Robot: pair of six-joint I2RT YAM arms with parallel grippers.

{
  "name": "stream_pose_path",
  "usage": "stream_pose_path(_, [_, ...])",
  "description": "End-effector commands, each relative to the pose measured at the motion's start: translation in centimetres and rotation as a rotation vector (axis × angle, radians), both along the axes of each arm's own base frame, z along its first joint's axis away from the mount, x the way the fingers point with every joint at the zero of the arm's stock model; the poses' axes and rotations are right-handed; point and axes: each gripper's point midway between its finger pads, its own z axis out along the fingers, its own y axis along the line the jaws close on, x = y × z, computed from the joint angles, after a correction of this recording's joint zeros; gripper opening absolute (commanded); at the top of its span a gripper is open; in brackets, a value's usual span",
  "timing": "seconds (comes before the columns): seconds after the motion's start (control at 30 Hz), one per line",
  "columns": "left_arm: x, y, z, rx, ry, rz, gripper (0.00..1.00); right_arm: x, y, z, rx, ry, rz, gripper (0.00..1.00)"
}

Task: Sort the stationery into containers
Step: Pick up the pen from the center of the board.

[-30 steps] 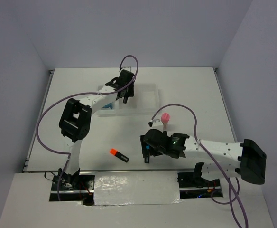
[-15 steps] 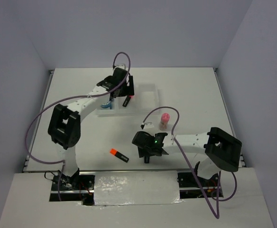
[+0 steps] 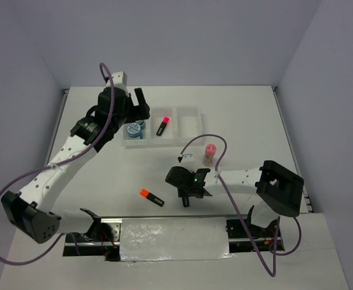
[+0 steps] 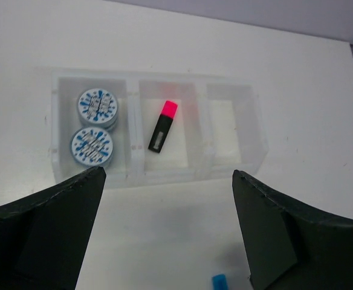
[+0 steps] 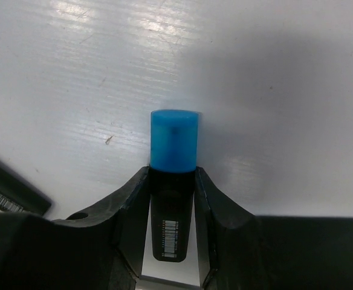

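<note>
Two round blue-and-white discs point(image 4: 98, 107). One pink-capped marker point(image 4: 162, 125), one orange-capped marker point(image 3: 152, 197) and one blue-capped marker point(image 5: 173, 140), which makes three short black ones in all. One small tan cylinder point(image 3: 210, 154) with a pink cap. One white tray point(image 4: 170, 176), divided into three compartments

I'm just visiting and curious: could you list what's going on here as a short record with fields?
Tray: two discs in left compartment, pink-capped marker in middle, right one empty
Left gripper: open, near tray, holding nothing
Right gripper: shut on blue-capped marker lying on table
Loose on table: orange-capped marker, pink-capped cylinder
</note>
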Motion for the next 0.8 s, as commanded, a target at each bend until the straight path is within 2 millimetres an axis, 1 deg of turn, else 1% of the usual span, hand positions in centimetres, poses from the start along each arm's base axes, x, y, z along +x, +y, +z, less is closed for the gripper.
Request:
stream_pose_path(0.0, [-3.0,2.2,-1.5,0.027,0.042,0.022,0.99,0.3,1.8,2.1,0.039,-0.029,0.001,0.00])
stream_pose_path(0.03, [-4.2,2.8,-0.9,0.010,0.026,0.029,1.00,0.4,1.9,2.7,0.041,-0.041,0.018,0.00])
stream_pose_path(0.07, [-5.0,3.3,-2.4,0.012,0.058,0.041,0.99,0.6,2.2,4.0,0.068,-0.058,0.025,0.00])
stream_pose_path(0.1, [-6.2,4.2,-2.6,0.008,0.064,0.059,0.99,0.8,2.5,4.8,0.082,-0.071,0.037,0.00])
stream_pose_path(0.13, [-7.0,4.6,-4.6,0.001,0.110,0.083,1.00,1.2,3.3,6.5,0.108,-0.103,0.072,0.00])
stream_pose_path(0.17, [-7.7,5.0,-5.3,-0.009,0.132,0.100,0.99,1.5,3.6,7.4,0.120,-0.119,0.088,0.00])
stream_pose_path(0.2, [-8.6,5.5,-6.6,-0.003,0.171,0.117,0.99,1.9,3.8,8.2,0.121,-0.139,0.102,0.00])
stream_pose_path(0.23, [-9.5,5.7,-6.8,-0.027,0.174,0.121,0.99,2.7,4.6,10.1,0.123,-0.181,0.146,0.00])
stream_pose_path(0.27, [-10.3,6.0,-8.9,-0.035,0.222,0.139,0.99,3.2,4.8,10.5,0.110,-0.193,0.163,0.00])
stream_pose_path(0.3, [-11.1,6.3,-9.2,-0.056,0.224,0.149,0.99,4.7,5.3,12.2,0.126,-0.218,0.153,0.00])
stream_pose_path(0.33, [-11.8,6.8,-10.1,-0.056,0.247,0.173,0.99,5.5,5.4,12.8,0.109,-0.237,0.184,0.00])
stream_pose_path(0.37, [-12.6,7.3,-11.6,-0.067,0.278,0.200,0.99,6.5,5.6,12.8,0.101,-0.239,0.185,0.00])
stream_pose_path(0.4, [-13.2,7.7,-11.5,-0.085,0.265,0.211,0.99,8.4,5.6,14.1,0.131,-0.249,0.164,0.00])
stream_pose_path(0.43, [-13.8,8.1,-11.9,-0.083,0.276,0.225,0.99,9.6,6.2,14.0,0.125,-0.256,0.190,0.00])
stream_pose_path(0.47, [-14.4,8.4,-12.6,-0.087,0.285,0.236,0.99,10.6,6.2,14.1,0.125,-0.256,0.185,0.00])
stream_pose_path(0.5, [-14.9,8.6,-12.0,-0.107,0.258,0.231,0.99,12.7,6.4,15.8,0.148,-0.284,0.161,0.00])
stream_pose_path(0.53, [-15.2,8.8,-12.0,-0.109,0.254,0.226,0.99,13.8,6.5,16.2,0.130,-0.298,0.173,0.00])
stream_pose_path(0.57, [-15.7,8.9,-12.2,-0.103,0.257,0.217,0.99,14.9,6.8,15.3,0.100,-0.289,0.170,0.00])
stream_pose_path(0.6, [-16.1,9.0,-11.8,-0.112,0.241,0.207,0.99,16.3,7.5,17.1,0.117,-0.323,0.164,0.00])
stream_pose_path(0.63, [-16.3,9.0,-11.7,-0.113,0.241,0.196,0.99,17.6,7.5,17.4,0.102,-0.345,0.163,0.00])
stream_pose_path(0.67, [-16.8,9.0,-11.8,-0.108,0.253,0.182,0.99,18.6,7.8,16.1,0.066,-0.329,0.156,0.00])
stream_pose_path(0.7, [-17.1,9.1,-11.7,-0.108,0.254,0.177,0.99,20.0,8.4,17.8,0.085,-0.360,0.141,0.00])
stream_pose_path(0.73, [-17.3,9.2,-11.5,-0.108,0.253,0.173,0.99,21.5,8.0,16.5,0.050,-0.344,0.116,0.00])
stream_pose_path(0.77, [-17.9,9.6,-11.7,-0.095,0.269,0.180,0.99,22.7,8.4,17.6,0.069,-0.365,0.099,0.00])
